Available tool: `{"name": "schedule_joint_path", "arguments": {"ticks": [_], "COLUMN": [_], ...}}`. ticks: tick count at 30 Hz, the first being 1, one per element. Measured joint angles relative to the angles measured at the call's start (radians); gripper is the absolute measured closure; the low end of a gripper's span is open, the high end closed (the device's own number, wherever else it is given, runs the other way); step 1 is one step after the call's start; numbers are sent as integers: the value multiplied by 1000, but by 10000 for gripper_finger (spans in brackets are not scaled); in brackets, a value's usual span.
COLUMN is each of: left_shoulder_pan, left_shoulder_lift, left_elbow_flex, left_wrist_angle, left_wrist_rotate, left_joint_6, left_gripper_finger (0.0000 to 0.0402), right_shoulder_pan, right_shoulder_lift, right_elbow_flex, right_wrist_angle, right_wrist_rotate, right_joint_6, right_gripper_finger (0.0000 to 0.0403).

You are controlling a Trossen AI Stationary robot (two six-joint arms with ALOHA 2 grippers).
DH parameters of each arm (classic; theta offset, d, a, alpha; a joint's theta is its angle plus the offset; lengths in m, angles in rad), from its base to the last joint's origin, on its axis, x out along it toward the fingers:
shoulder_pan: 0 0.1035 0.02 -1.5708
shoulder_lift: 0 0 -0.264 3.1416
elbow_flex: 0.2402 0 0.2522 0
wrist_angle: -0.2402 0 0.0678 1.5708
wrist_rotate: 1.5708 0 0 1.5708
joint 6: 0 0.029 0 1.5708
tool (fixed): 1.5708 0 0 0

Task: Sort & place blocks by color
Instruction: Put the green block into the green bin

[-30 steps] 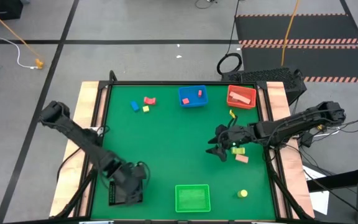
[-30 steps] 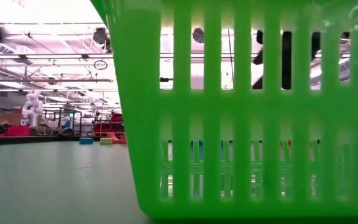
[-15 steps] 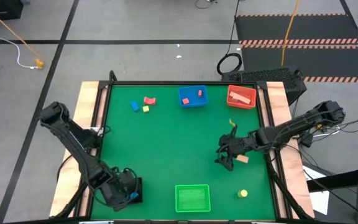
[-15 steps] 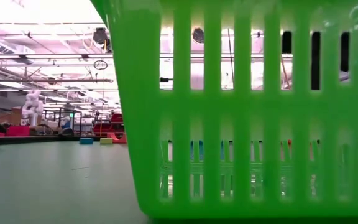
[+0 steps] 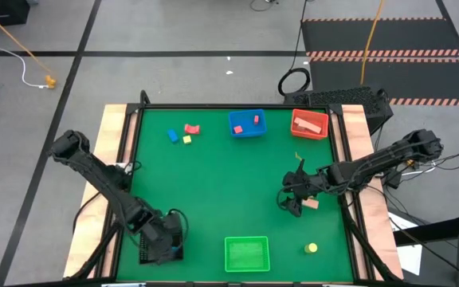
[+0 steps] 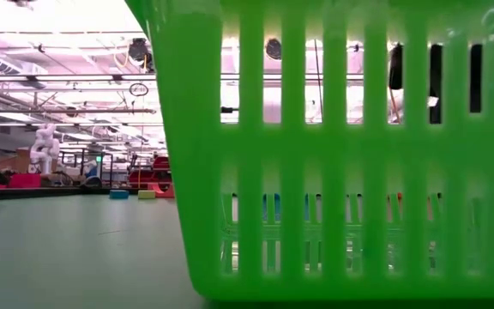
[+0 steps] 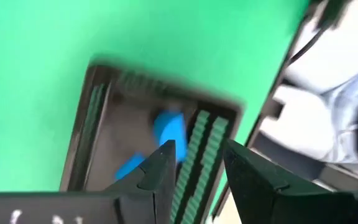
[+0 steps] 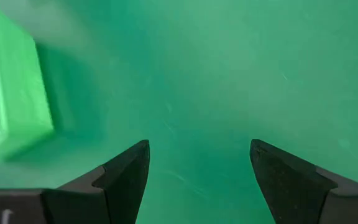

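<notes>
My left gripper hovers open over the black tray at the near left corner; blue blocks lie inside the tray. My right gripper is open above bare green table at the right, with nothing between its fingers. A pink-tan block lies just beside it and a yellow block lies nearer the near edge. Blue, red and yellow blocks lie at the far left.
The green tray sits at the near edge and fills the low view. The blue tray, holding two red blocks, and the red tray, holding a tan block, stand along the far edge. A small yellow piece lies below the red tray.
My right gripper has moved toward the near edge, over the spot where a lime block showed; that block is now hidden. My left gripper has swung toward the near left corner and come back a little over the black tray.
</notes>
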Motion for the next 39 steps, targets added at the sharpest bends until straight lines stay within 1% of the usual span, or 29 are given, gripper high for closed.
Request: {"name": "schedule_joint_path", "arguments": {"ticks": [5, 7, 9, 11, 12, 15, 18, 22, 26, 30, 35, 38, 39], "left_shoulder_pan": [91, 124, 153, 180, 192, 225, 254, 289, 317, 337, 352, 359, 360], "left_shoulder_lift": [0, 0, 0, 0, 0, 0, 0, 0, 0, 0, 0, 0, 0], "left_elbow_flex": [0, 0, 0, 0, 0, 0, 0, 0, 0, 0, 0, 0, 0], "left_wrist_angle": [102, 136, 164, 181, 191, 196, 196, 196, 196, 196, 196, 196, 196], "left_wrist_rotate": [-3, -25, -56, -82, -93, -112, -124, -125, -125, -126, -126, -126, -126], "left_joint_6": [140, 197, 255, 313, 342, 421, 485, 553, 595, 633, 679, 699, 699], "left_gripper_finger": [266, 266, 266, 266, 266, 266, 265, 265, 265, 265, 265, 265, 265], "right_shoulder_pan": [0, 0, 0, 0, 0, 0, 0, 0, 0, -1, -1, -1, -1], "right_shoulder_lift": [0, 0, 0, 0, 0, 1, 1, 1, 1, 1, 1, 1, 1], "right_elbow_flex": [0, 0, 0, 0, 0, 0, 0, 0, 0, 0, -10, -38, -52], "right_wrist_angle": [-125, -188, -257, -315, -339, -380, -379, -385, -423, -448, -458, -442, -431], "right_wrist_rotate": [7, 51, 109, 154, 159, 155, 152, 127, 143, 187, 180, 174, 156], "right_joint_6": [-214, -265, -282, -275, -267, -236, -202, -198, -176, -44, 31, 36, 38], "right_gripper_finger": [135, 136, 136, 135, 136, 136, 136, 136, 136, 136, 136, 136, 136]}}
